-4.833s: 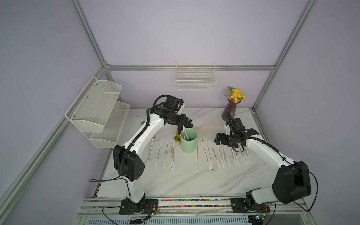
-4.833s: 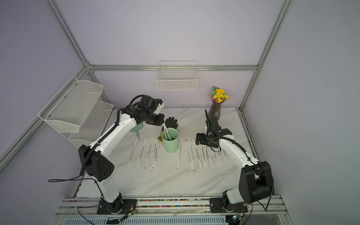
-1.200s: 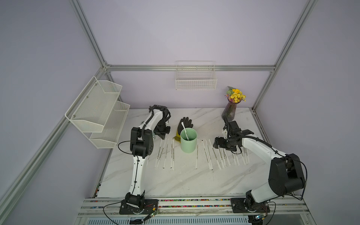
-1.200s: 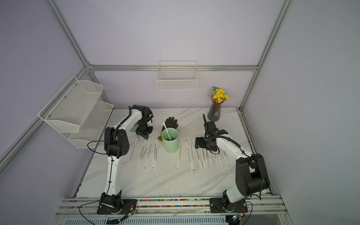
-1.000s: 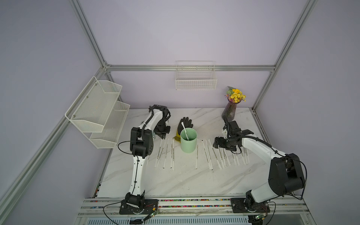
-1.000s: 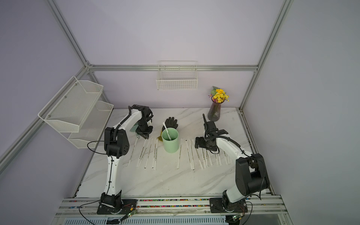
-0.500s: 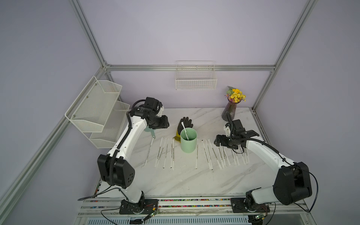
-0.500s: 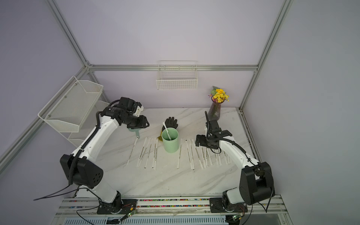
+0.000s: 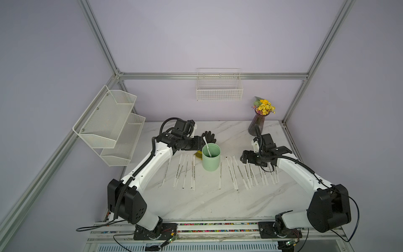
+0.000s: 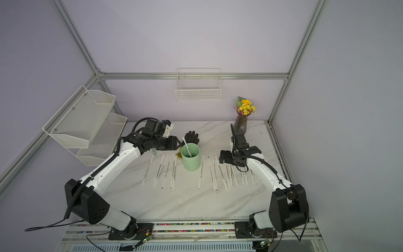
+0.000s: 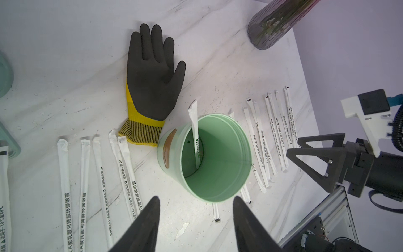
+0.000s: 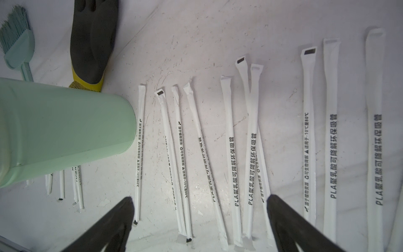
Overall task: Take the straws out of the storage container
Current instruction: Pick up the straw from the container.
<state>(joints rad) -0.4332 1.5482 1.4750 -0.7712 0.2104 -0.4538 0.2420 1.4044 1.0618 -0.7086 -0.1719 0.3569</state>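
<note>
The mint-green storage container (image 9: 210,161) (image 10: 190,162) stands upright mid-table, and one paper-wrapped straw (image 9: 207,146) (image 11: 195,131) leans in it against the far rim. Several more straws lie flat in rows to the left (image 9: 183,171) and right (image 9: 250,172) of it. My left gripper (image 9: 200,144) (image 11: 196,198) hovers just left of the container's rim (image 11: 226,174), open, with nothing between its fingers. My right gripper (image 9: 243,157) (image 12: 199,198) stands open wide, low over the right row of straws (image 12: 231,152), holding nothing.
A black glove with a yellow cuff (image 9: 209,137) (image 11: 152,74) lies right behind the container. A vase of flowers (image 9: 258,124) stands back right. A mesh shelf rack (image 9: 109,124) hangs left, a wire basket (image 9: 219,89) on the back wall. A teal brush (image 12: 18,45) lies back left.
My left gripper has risen from the left row of straws, opened, and swung right to the container's rim. The right arm has barely moved.
</note>
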